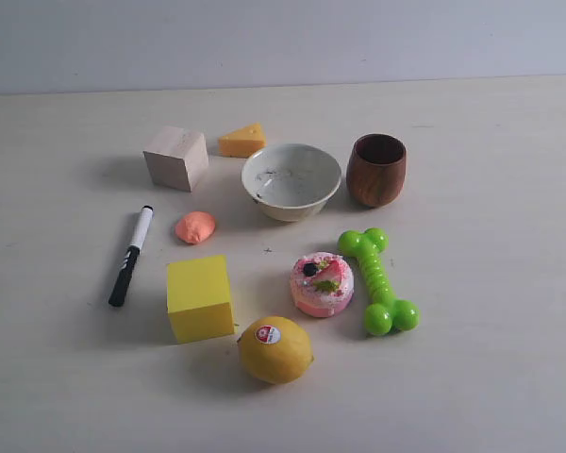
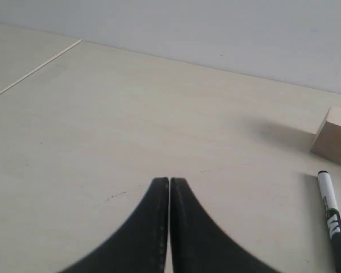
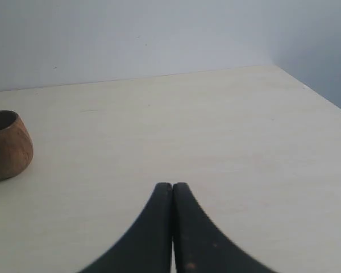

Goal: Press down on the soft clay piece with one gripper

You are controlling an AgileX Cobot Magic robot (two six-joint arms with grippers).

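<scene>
Exterior view places the soft clay piece (image 1: 195,226) on the desk (image 1: 491,368), between the marker (image 1: 130,257) and the bowl (image 1: 291,179). The left claw (image 2: 169,187), fingers pressed together and empty, looks the better placed; it should come straight down on the lump, clear of the marker. The right claw (image 3: 172,190), likewise closed and empty, hangs well above the desk, facing past the wooden cup (image 3: 8,145).

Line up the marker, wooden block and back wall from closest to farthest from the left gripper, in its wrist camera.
1. Marker, lying off to one side of the left gripper.
2. Wooden block, beyond the marker's far end.
3. Back wall, farthest, behind everything.
</scene>
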